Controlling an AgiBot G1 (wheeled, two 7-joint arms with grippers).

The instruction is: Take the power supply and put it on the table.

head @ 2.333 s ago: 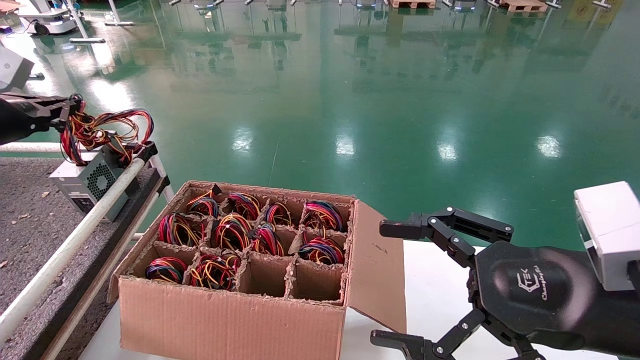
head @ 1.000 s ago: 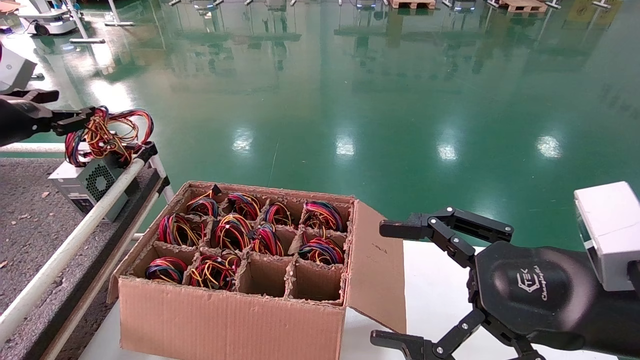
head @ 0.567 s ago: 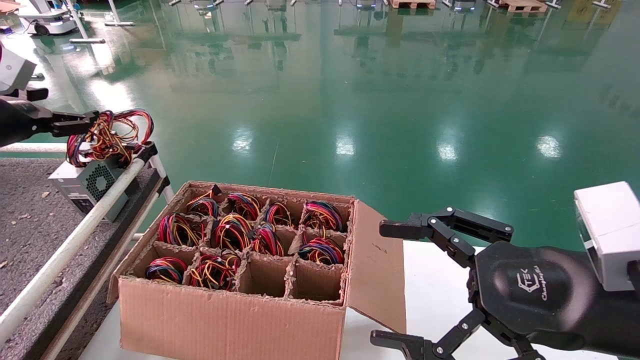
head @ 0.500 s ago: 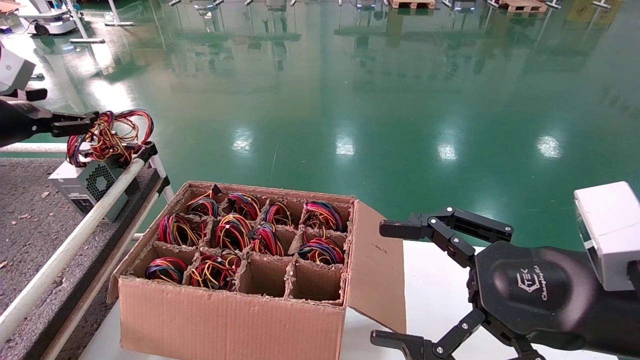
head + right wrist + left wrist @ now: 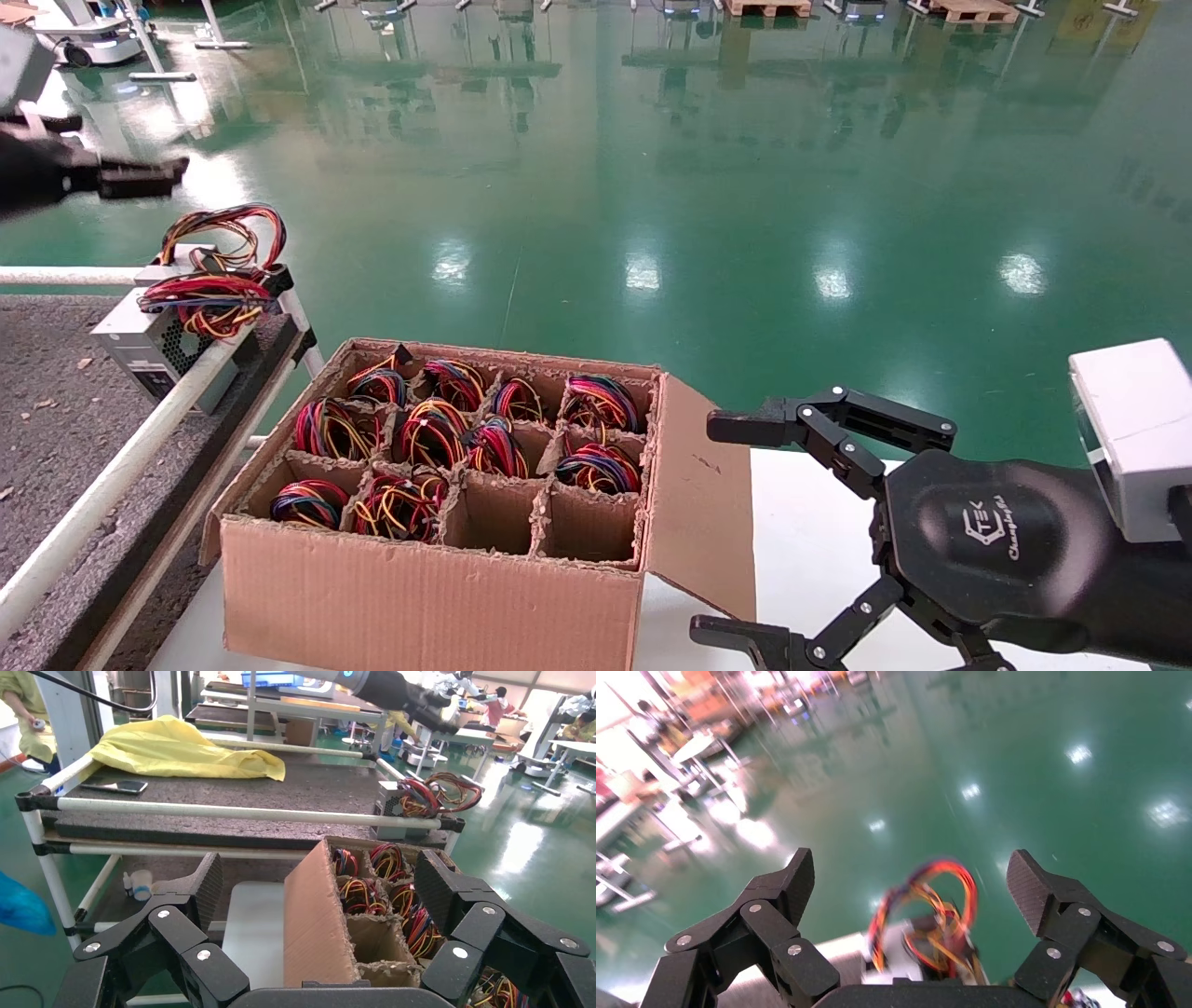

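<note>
The power supply [image 5: 149,347], a light grey box with a fan grille, rests on the far corner of the dark speckled table [image 5: 56,401], close to the white rail. Its red, yellow and black wires [image 5: 209,291] lie slumped on top of it. Above and clear of the wires, my left gripper [image 5: 112,154] is open and holds nothing. In the left wrist view the wires [image 5: 926,906] show below and beyond the open left gripper [image 5: 911,867]. My right gripper [image 5: 712,527] hangs open and empty over the white tabletop, right of the carton. The right wrist view shows the power supply [image 5: 393,801] far off on the table [image 5: 281,790].
A brown carton [image 5: 419,596] with divider cells, most holding wire bundles and two empty, stands on the white tabletop [image 5: 810,540], its flap towards my right gripper [image 5: 318,867]. A white tube rail [image 5: 121,466] edges the table. A yellow cloth [image 5: 176,748] and a phone [image 5: 123,787] lie on it.
My left gripper opened, let go of the wire bundle and rose away from it. The wires dropped onto the power supply. The right arm has not moved.
</note>
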